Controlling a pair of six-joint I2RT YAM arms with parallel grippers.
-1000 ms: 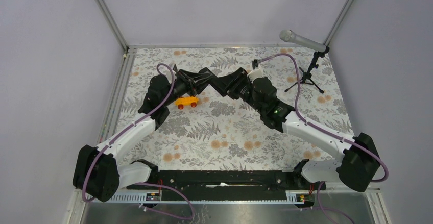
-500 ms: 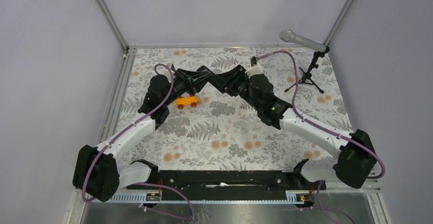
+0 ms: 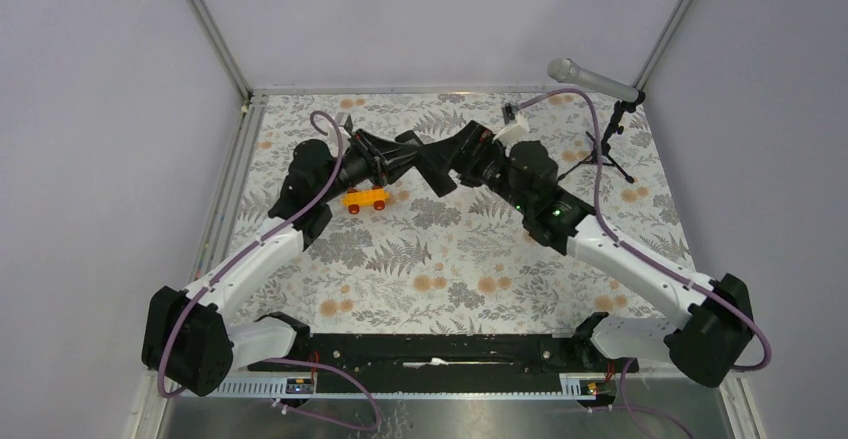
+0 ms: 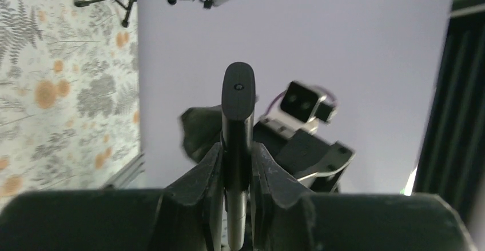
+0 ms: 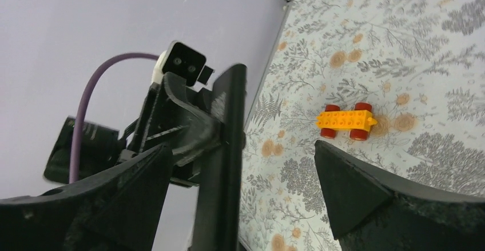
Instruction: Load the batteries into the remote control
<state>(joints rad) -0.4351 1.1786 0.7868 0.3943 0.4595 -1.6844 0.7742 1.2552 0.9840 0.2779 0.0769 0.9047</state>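
Both arms reach to mid-tabletop [image 3: 450,259] and meet above the fern-print cloth, wrists angled toward each other.

Left gripper [image 4: 237,160]: fingers [image 4: 207,171] pressed in on the remote control [image 4: 238,94], one on each flat face. In the left wrist view the remote shows edge-on, a slim black bar rising past the fingertips with its rounded end uppermost. It is held off the tabletop.

Right gripper [image 5: 243,148]: fingers [image 5: 354,188] spread wide. In the right wrist view the remote [image 5: 220,165] runs up through the gap, much closer to the finger on the picture's left than to the other. Contact with that finger: cannot tell. The far finger is well clear of it.

From above, the two grippers overlap as one dark mass but the remote can be made out between them, its two ends sticking out past the fingers.

Other items: an orange toy car [image 3: 365,199] with red wheels sits on the tabletop just beside the left arm's wrist, nearer the camera. A microphone [image 3: 590,79] on a small tripod stands at the far right corner.
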